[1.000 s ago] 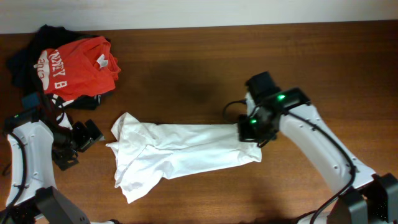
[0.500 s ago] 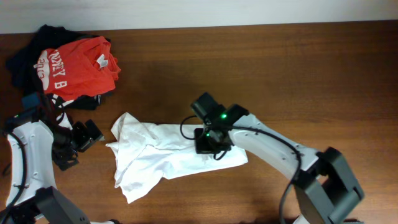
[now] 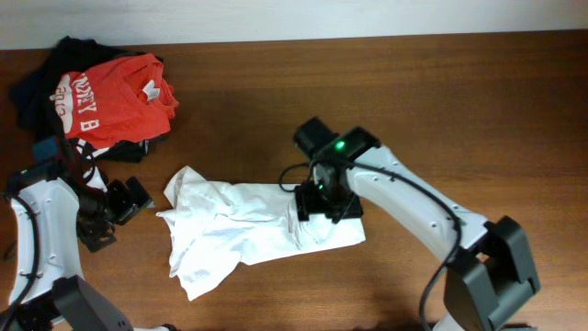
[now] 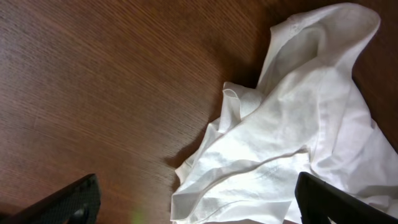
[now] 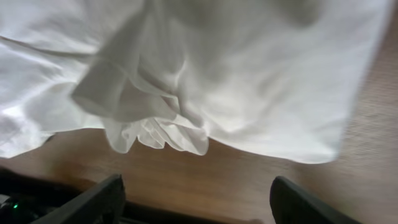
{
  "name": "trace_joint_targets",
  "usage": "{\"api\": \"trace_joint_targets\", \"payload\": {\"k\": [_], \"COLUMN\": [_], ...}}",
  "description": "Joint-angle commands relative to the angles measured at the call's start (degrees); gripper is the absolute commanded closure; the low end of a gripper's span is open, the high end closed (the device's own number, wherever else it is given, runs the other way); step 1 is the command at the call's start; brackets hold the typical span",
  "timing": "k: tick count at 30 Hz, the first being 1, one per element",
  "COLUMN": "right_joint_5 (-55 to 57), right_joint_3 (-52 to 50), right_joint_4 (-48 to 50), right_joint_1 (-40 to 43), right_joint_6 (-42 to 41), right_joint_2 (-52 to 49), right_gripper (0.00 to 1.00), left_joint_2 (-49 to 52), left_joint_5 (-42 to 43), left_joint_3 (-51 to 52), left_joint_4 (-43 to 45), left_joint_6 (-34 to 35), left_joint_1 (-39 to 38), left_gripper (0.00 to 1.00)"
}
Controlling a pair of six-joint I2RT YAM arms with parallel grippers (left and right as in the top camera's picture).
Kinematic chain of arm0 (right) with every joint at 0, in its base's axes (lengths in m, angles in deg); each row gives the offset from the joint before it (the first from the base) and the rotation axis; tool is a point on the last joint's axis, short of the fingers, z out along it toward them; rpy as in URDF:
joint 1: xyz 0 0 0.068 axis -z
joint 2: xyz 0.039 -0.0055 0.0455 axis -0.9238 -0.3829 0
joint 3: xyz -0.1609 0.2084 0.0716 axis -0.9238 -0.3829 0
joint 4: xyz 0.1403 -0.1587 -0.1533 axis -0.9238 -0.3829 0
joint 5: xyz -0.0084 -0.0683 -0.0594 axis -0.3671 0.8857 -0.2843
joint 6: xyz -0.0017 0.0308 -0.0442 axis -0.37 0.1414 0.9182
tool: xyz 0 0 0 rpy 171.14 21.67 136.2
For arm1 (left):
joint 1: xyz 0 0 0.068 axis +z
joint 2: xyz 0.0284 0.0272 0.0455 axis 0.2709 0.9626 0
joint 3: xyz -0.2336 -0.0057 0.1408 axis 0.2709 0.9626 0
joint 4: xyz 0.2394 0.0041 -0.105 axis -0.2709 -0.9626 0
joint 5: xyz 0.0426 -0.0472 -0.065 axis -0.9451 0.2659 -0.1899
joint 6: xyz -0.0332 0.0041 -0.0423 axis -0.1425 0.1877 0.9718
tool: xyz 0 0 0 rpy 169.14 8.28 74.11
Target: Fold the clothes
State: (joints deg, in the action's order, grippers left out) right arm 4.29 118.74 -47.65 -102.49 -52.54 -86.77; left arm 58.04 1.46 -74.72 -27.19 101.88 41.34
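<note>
The clothes (image 3: 230,230), a plain white garment, lie crumpled across the middle of the wooden table, with the right end folded back to the left. My right gripper (image 3: 317,207) hovers over that folded right part. In the right wrist view it (image 5: 199,205) is open, and nothing lies between its dark fingers (image 5: 102,199); the white fabric (image 5: 249,81) lies just beyond them. My left gripper (image 3: 118,216) stands open to the left of the garment. In the left wrist view the cloth's crumpled left edge (image 4: 261,155) reaches in between its wide-set fingers (image 4: 68,202).
A pile with a red T-shirt (image 3: 115,97) on dark garments (image 3: 37,92) sits at the back left corner. Bare wooden table (image 3: 478,110) spreads to the right and behind the white garment. The table's far edge runs along the top.
My right gripper carried the garment's right end to the left, laying it over the middle, then opened and let it go. The left arm has not moved.
</note>
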Motion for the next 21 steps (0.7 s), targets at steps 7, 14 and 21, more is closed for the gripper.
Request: {"api": "trace_joint_targets", "payload": {"k": [7,14,21], "right_joint_5": [1.07,13.27,9.94], "right_joint_3": [0.17,-0.63,-5.07], "right_joint_4": [1.16,3.93,8.81], "right_joint_1": [-5.53,-6.51,-5.38], "right_joint_6": [3.32,-2.64,-2.67], "right_joint_2": [1.09,0.81,0.76], "right_gripper": [0.96,0.94,0.96], "left_joint_2": [-0.59,-0.59,-0.59], "left_joint_5": [0.46,0.46,0.46], "left_joint_3": [-0.79,-0.79,-0.79], "left_joint_4": [-0.15,-0.5,-0.35], "left_joint_6": [-0.13,-0.15,-0.15], "left_joint_1": [-0.11,-0.11,-0.11], "left_gripper": [0.01,0.01,0.01]}}
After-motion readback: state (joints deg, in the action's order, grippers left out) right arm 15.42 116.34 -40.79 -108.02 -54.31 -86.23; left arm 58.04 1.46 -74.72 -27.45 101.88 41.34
